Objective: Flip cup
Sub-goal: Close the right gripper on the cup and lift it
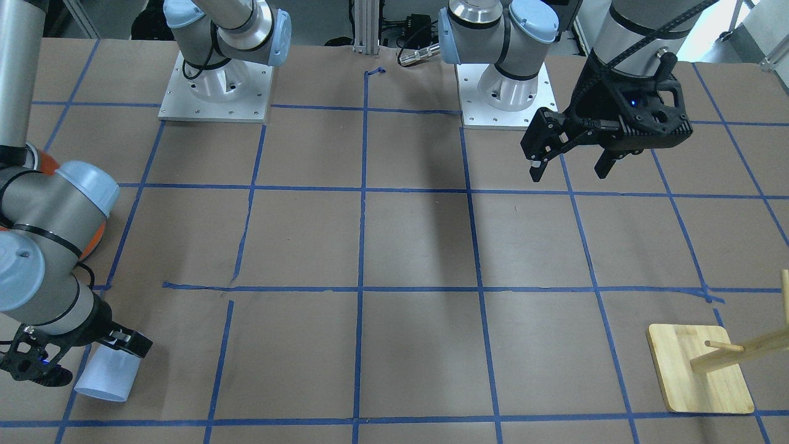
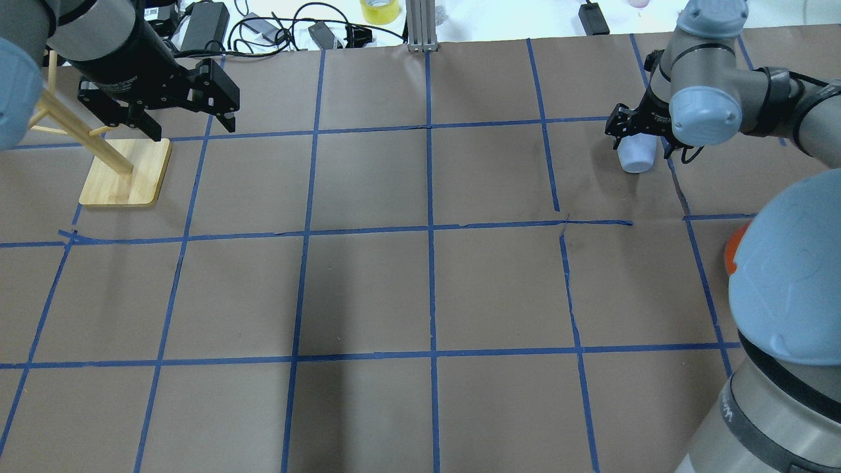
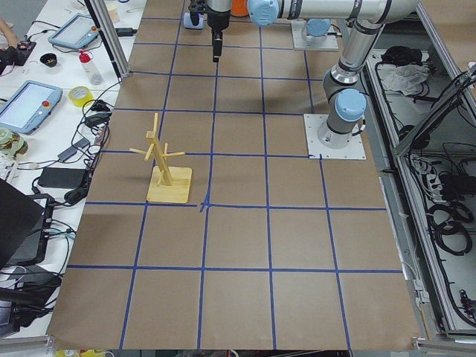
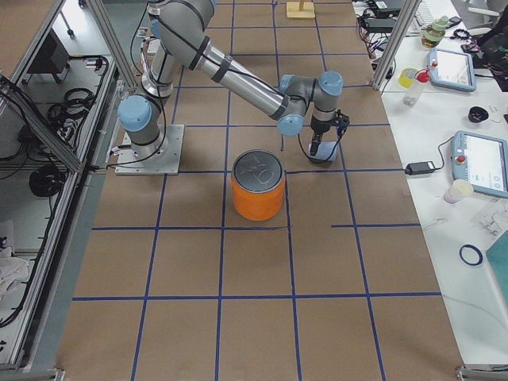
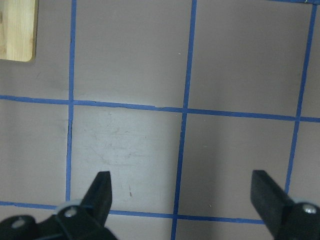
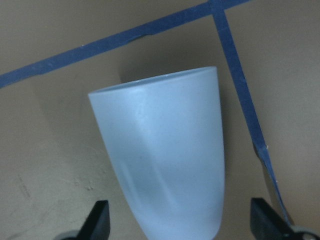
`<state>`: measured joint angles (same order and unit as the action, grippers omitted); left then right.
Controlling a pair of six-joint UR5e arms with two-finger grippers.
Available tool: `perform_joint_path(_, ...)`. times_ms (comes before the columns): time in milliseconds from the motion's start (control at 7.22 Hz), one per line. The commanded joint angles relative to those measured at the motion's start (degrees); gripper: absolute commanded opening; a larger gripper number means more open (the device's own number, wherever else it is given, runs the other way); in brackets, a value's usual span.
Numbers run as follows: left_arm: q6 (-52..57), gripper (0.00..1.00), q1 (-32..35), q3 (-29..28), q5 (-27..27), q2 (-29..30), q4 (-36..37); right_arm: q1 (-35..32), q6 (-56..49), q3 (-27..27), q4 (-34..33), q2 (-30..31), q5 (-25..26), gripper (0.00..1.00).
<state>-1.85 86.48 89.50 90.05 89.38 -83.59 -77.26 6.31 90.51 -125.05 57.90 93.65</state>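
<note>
The pale lavender-blue cup (image 6: 165, 160) appears to lie on its side on the brown paper. Its narrow base points toward my right gripper (image 6: 177, 225) and its wide rim points away. The right gripper's jaws are open on either side of the base, with gaps on both sides. The cup also shows in the front view (image 1: 105, 376), the overhead view (image 2: 636, 156) and the right side view (image 4: 320, 155). My left gripper (image 5: 180, 195) is open and empty. It hangs above the table (image 1: 570, 166) near the wooden rack (image 2: 125, 174).
A large orange canister (image 4: 258, 194) with a silver top stands near the right arm's elbow, toward the robot from the cup. The wooden peg rack (image 1: 699, 370) stands at the far left. Blue tape lines grid the paper. Cables and devices lie beyond the far edge.
</note>
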Motion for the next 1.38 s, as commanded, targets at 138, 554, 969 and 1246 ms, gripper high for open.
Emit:
perform_joint_path(138,0.0,1.00,0.0,0.1,0.0,0.0,0.0,0.0,0.0,-0.1,-1.9,-1.4,0.3,1.00)
perform_joint_path(554,-0.1,1.00,0.0,0.1,0.0,0.0,0.0,0.0,-0.1,-0.7,-5.9,-3.6,0.3,0.61)
perform_joint_path(969,0.0,1.00,0.0,0.1,0.0,0.0,0.0,0.0,-0.5,-2.7,-5.8,0.1,-0.7,0.07)
perform_joint_path(1246,0.0,1.00,0.0,0.1,0.0,0.0,0.0,-4.6,-7.7,-3.2,-5.5,3.2,-0.7,0.08)
